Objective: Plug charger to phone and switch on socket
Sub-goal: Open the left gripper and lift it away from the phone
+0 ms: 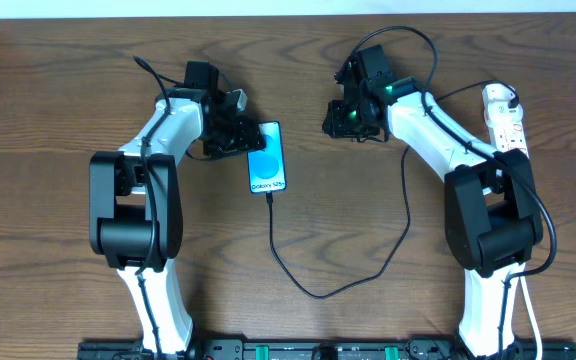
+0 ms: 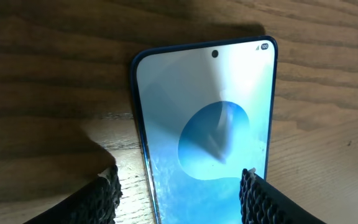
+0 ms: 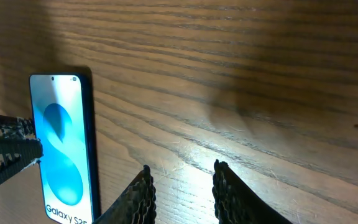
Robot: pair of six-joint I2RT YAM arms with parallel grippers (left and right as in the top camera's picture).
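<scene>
Slim black-edged, blue-screened phone (image 1: 267, 160): laid flat mid-table on bare brown wood (image 1: 58, 110). Its lower edge is met by the thin black charger cable (image 1: 313, 292).
Left gripper (image 2: 180, 174): lowered, jaws part-open over the phone's left edge.
Right gripper (image 3: 183, 168): held low beside the phone, part-open, empty.
White elongated socket strip (image 1: 505, 120): kept at the right edge.

A dark brown wooden worktop (image 1: 58, 110) fills nearly the whole overhead view, its grain running left to right in long streaks. Along the far edge lies a pale strip (image 1: 268, 6), too narrow to tell whether wall or floor. Light falls from above: up close the varnish shows a bright glossy sheen in places, while soft dark shadows lie across other parts of the wood. Fine scratches and a few small dark knots mark the boards.
</scene>
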